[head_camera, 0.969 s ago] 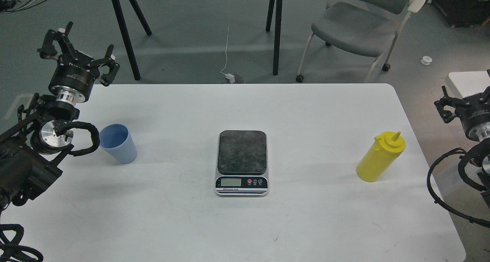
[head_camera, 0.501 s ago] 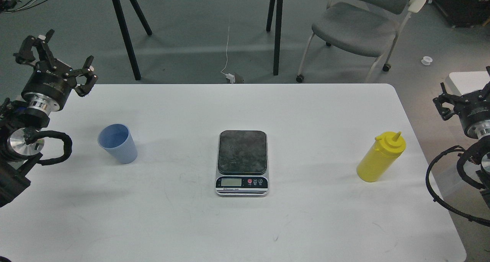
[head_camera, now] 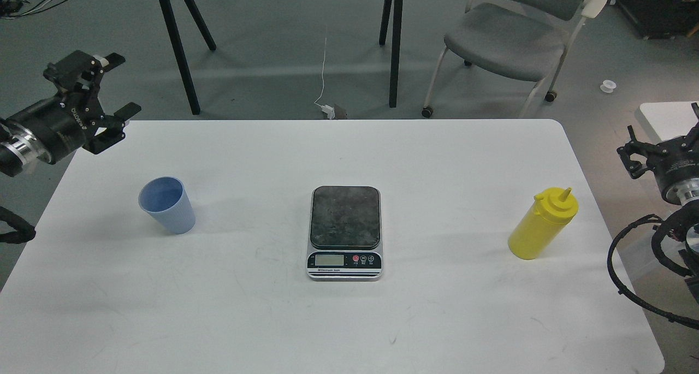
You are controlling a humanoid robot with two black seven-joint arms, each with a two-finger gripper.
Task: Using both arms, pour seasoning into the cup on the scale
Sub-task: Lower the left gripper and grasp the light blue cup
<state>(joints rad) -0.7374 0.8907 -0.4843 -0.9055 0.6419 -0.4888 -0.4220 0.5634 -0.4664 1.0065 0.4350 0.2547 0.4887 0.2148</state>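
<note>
A pale blue ribbed cup [head_camera: 166,205] stands upright on the white table [head_camera: 437,319] at the left. A small digital scale [head_camera: 344,232] with a dark bare platform lies at the middle. A yellow squeeze bottle [head_camera: 543,223] with a pointed nozzle stands upright at the right. My left gripper [head_camera: 112,93] is open and empty at the table's far left corner, behind and left of the cup. My right gripper [head_camera: 663,139] is beyond the table's right edge, right of the bottle, its fingers spread and partly cut off by the frame.
Behind the table stand a grey chair [head_camera: 508,41] and the black legs of another table [head_camera: 180,52]. A white cable [head_camera: 323,68] runs down to a plug on the floor. A white surface [head_camera: 663,117] lies at the far right, behind my right gripper.
</note>
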